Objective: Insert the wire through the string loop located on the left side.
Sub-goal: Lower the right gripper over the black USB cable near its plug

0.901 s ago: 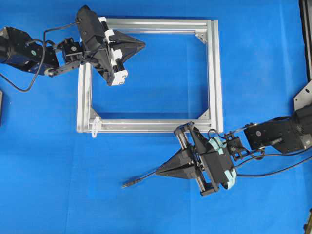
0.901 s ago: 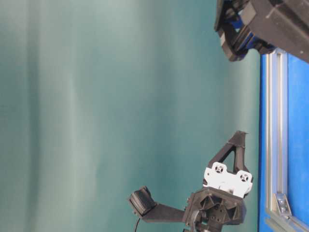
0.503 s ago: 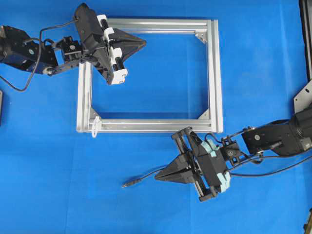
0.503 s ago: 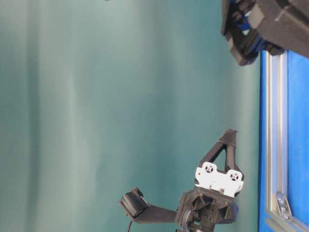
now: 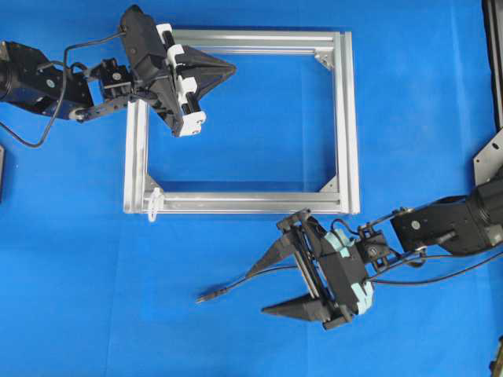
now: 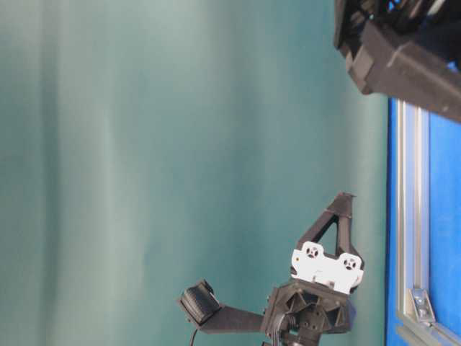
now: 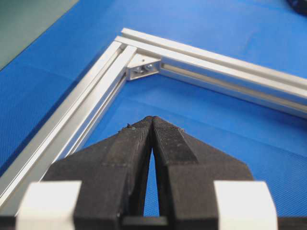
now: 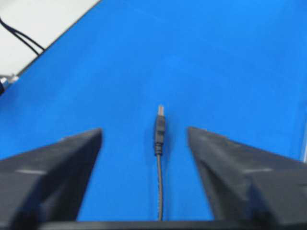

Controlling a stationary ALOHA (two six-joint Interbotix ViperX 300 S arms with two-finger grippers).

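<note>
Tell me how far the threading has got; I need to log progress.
Early stage. Done: the right gripper stands open, one finger on each side of the wire, lined up with its plug. In hand: nothing is gripped; the wire lies loose on the blue mat. Left: closing on the wire, carrying it to the string loop at the aluminium frame corner and threading it. The left gripper is shut above the frame.

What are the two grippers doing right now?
Left gripper: closed, holding nothing.
Right gripper: open, straddling the wire, not gripping it.
</note>
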